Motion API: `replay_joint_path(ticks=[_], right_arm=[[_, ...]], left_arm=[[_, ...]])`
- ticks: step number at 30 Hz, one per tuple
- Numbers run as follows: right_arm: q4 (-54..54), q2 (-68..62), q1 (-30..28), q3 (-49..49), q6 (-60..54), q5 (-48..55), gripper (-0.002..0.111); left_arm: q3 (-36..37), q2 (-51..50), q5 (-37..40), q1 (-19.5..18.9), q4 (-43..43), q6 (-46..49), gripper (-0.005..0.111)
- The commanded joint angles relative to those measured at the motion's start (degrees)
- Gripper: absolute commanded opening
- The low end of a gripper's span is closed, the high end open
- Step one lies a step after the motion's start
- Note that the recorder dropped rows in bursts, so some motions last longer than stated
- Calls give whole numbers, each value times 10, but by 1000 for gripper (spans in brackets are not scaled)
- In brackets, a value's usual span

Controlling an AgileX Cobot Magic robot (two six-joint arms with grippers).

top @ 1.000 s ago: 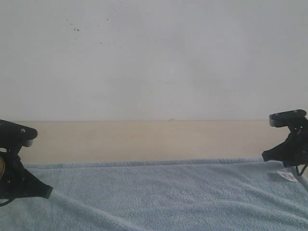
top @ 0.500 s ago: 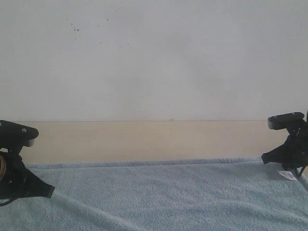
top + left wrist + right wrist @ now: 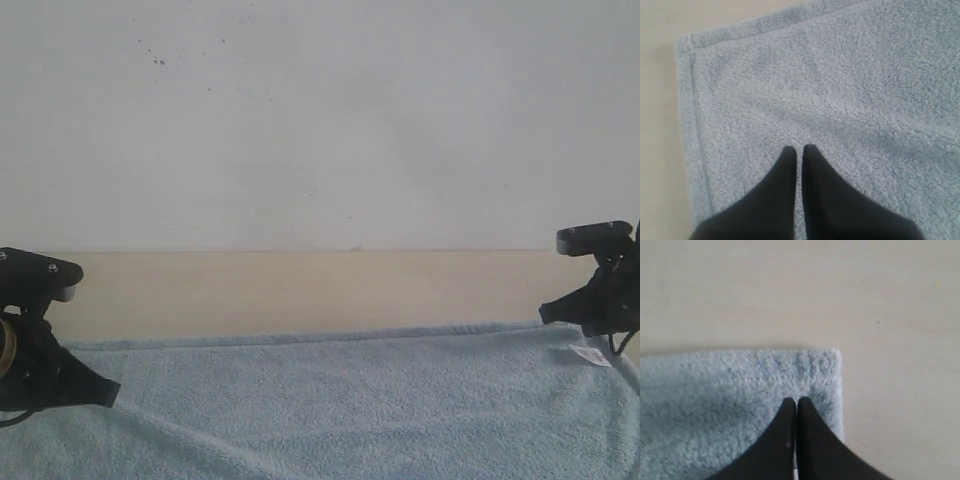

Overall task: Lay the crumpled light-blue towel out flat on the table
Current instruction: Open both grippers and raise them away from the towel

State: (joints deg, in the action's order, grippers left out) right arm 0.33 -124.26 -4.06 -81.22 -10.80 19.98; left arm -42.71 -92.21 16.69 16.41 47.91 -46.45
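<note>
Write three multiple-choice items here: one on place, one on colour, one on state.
1. The right gripper has its fingers over: A. a corner of the towel; B. the towel's middle; C. a spot clear of the towel.
2. The towel is: A. red; B. light blue; C. green.
3. The fingers of the left gripper are: A. spread wide; B. round a cup; C. shut together.
Answers: A, the towel's corner lies at the tips; B, pale blue in every view; C, no gap between them.

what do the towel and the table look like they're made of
The towel looks like fluffy terry cloth: nubby pile, stitched along its edge. The table seems smooth matte laminate or painted board: cream, no grain visible; which is unclear.
</note>
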Motion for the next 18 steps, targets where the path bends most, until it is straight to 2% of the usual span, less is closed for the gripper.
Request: replay_joint_path(ticks=[1, 8, 10, 13, 15, 18], right_arm=[[28, 82, 0, 75, 2, -113, 0], [29, 208, 0, 263, 21, -292, 0], [29, 266, 0, 345, 59, -367, 0], [25, 342, 0, 434, 127, -424, 0], [-14, 415, 0, 492, 204, -457, 0], [-199, 548, 0, 569, 382, -509, 0]], left_arm=[[3, 5, -21, 3, -10, 2, 4], [3, 7, -54, 3, -24, -2, 4], [3, 20, -57, 3, -25, -2, 4], [4, 74, -56, 3, -25, -2, 4], [19, 147, -53, 3, -25, -2, 4], [77, 287, -53, 3, -43, -2, 4]])
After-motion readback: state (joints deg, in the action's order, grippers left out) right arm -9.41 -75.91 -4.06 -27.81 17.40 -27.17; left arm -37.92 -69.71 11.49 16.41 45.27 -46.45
